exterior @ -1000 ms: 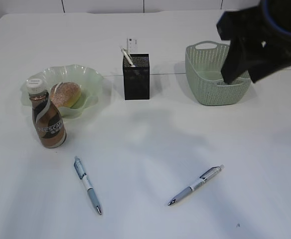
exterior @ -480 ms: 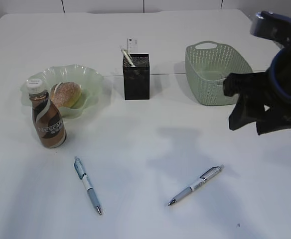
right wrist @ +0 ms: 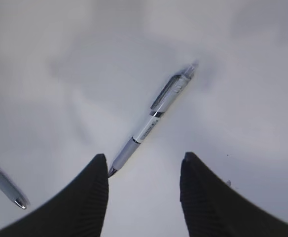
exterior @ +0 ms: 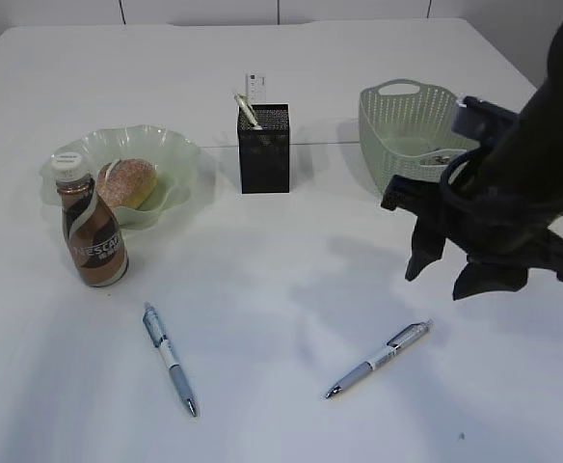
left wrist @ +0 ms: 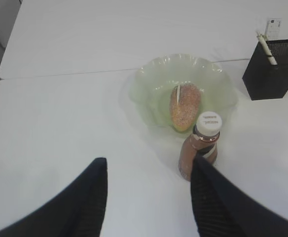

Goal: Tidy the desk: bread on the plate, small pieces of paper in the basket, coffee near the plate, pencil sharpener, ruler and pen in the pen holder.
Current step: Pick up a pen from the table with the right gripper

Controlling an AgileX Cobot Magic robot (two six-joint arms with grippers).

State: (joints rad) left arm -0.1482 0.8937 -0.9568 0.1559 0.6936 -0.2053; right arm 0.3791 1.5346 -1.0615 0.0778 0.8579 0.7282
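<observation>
Pens on the table: we count two, a blue-and-white pen (exterior: 170, 359) lying front left and a grey pen (exterior: 379, 359) lying front right, well apart from each other.
Pen holder: we see one black mesh pen holder (exterior: 263, 149) standing upright at the back centre, with a white ruler (exterior: 254, 87) and one slim white stick-like item (exterior: 247, 109) poking out of the top; we cannot tell what that item is.
Plate: one pale green wavy plate (exterior: 171, 154) at the left.
Bread: one sugared bread (exterior: 127, 183) lying on the plate.
Coffee: one brown coffee bottle (exterior: 92, 232) upright, just beside the plate's front edge.
Basket: one green basket (exterior: 395, 130) at the back right; we make out something small inside but cannot identify it.
Right gripper (exterior: 464, 273): we see its jaws spread and empty, hovering above the table over the grey pen, not touching it.
Left gripper (left wrist: 149, 197): jaws spread, holding nothing, near the coffee bottle and plate in the left wrist view.
</observation>
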